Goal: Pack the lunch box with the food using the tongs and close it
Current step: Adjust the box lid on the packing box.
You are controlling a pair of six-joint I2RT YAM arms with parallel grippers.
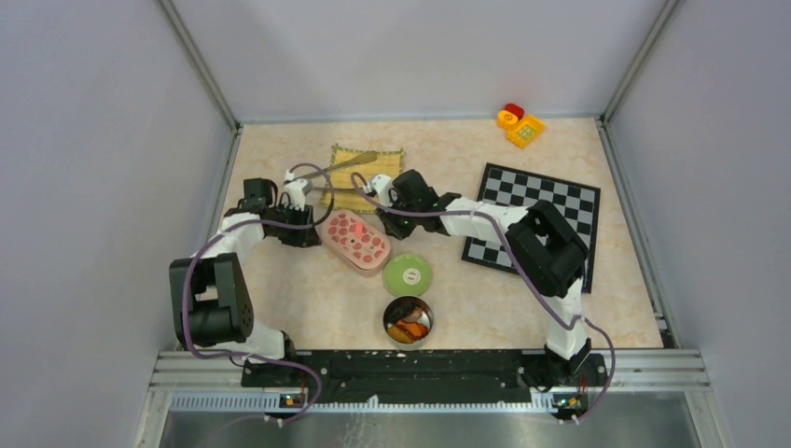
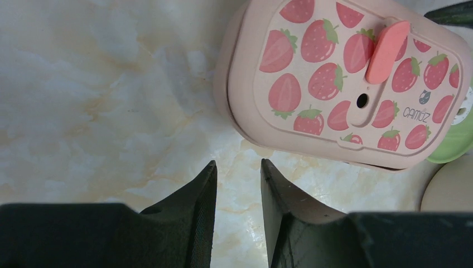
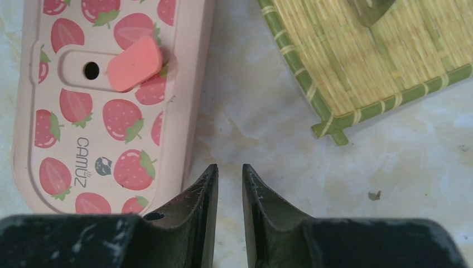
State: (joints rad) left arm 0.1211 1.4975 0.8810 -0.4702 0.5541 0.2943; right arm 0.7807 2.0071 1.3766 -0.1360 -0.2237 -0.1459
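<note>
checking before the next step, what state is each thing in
pink lunch box: lid on, shut
round tin: open, food inside
green lid: off, flat on table
tongs: lying on mat, unheld
left gripper: open, empty
right gripper: slightly open, empty

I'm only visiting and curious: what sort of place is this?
Probably a robot test booth: plain walls box in a table, two arms bolted at its edge, beside a lunch box and chessboard.
</note>
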